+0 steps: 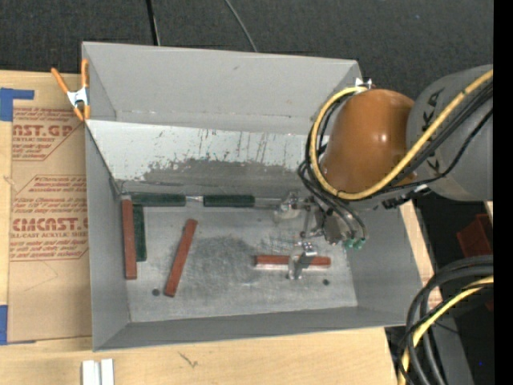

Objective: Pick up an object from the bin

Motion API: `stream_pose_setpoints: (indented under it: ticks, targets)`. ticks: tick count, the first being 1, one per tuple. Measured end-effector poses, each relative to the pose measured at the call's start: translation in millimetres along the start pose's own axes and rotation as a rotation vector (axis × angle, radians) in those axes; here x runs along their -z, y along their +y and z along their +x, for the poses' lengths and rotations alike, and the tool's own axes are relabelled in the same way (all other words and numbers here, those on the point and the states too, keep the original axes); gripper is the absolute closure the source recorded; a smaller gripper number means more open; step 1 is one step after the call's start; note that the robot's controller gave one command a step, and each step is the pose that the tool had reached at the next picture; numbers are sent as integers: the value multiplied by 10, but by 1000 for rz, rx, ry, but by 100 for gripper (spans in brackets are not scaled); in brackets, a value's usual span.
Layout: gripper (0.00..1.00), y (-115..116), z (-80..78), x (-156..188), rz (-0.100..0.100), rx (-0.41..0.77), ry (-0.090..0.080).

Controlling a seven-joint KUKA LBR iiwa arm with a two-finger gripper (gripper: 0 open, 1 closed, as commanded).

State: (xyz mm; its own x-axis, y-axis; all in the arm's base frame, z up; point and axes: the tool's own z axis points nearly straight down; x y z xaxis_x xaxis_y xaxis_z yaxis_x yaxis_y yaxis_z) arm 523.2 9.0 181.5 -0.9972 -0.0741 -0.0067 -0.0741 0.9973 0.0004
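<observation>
My gripper (300,261) is low in the right half of the bin, right over a short red stick (272,260) that lies flat and runs left to right. One metal finger (307,250) stands on the stick's far side and the other on its near side. The gripper is open around the stick, whose ends stick out on both sides. A longer red stick (180,257) lies slanted to the left, well apart from the gripper.
By the left wall lie an upright red stick (128,239) and a dark green stick (140,233) side by side. Two dark green sticks (160,201) (228,202) lie along the back wall. The arm's orange cover and cables hang over the bin's right side.
</observation>
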Motion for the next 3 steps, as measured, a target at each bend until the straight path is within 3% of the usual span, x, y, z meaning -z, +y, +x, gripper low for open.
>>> stream_pose_setpoints:
  ticks: [1, 2, 3]
  targets:
    - [100, -205, 307, -1028, 0, -36, -5]
    - [100, -205, 307, -1028, 0, -36, -5]
    - [100, -194, 263, 473, 0, -74, 4]
